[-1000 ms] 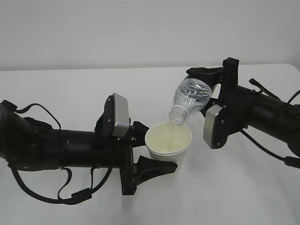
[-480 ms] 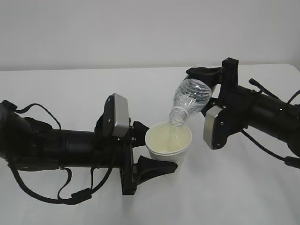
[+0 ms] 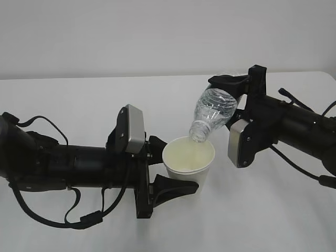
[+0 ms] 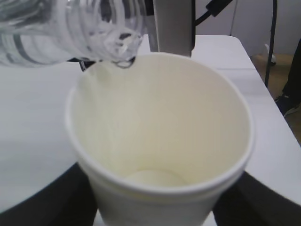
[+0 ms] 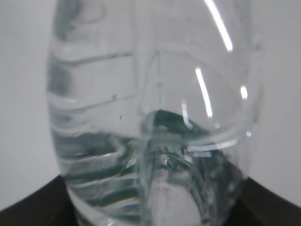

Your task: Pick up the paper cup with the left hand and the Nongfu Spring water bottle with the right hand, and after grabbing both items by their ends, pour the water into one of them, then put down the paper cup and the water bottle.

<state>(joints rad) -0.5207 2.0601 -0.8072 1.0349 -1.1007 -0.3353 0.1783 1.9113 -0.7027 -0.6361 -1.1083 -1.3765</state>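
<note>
The white paper cup [image 3: 189, 161] stands upright with my left gripper [image 3: 181, 167] shut on its lower wall, one black finger on each side. The clear ribbed water bottle [image 3: 212, 111] is tilted neck down, its open mouth just over the cup's far rim. My right gripper [image 3: 231, 100] is shut on the bottle's base end. In the left wrist view the cup [image 4: 160, 136] fills the frame, the bottle neck [image 4: 99, 33] hangs at its top left, and a little water [image 4: 150, 178] lies at the bottom. The bottle [image 5: 150, 117] fills the right wrist view.
Both arms lie low over a white table [image 3: 79, 100] with a pale wall behind. The right arm's grey module [image 3: 239, 140] sits close beside the cup. In the left wrist view the table's right edge [image 4: 268, 108] shows, with floor beyond.
The thin stream of water falling from the bottle mouth into the cup a second ago no longer shows. Neither arm, the cup nor the bottle has visibly shifted.
</note>
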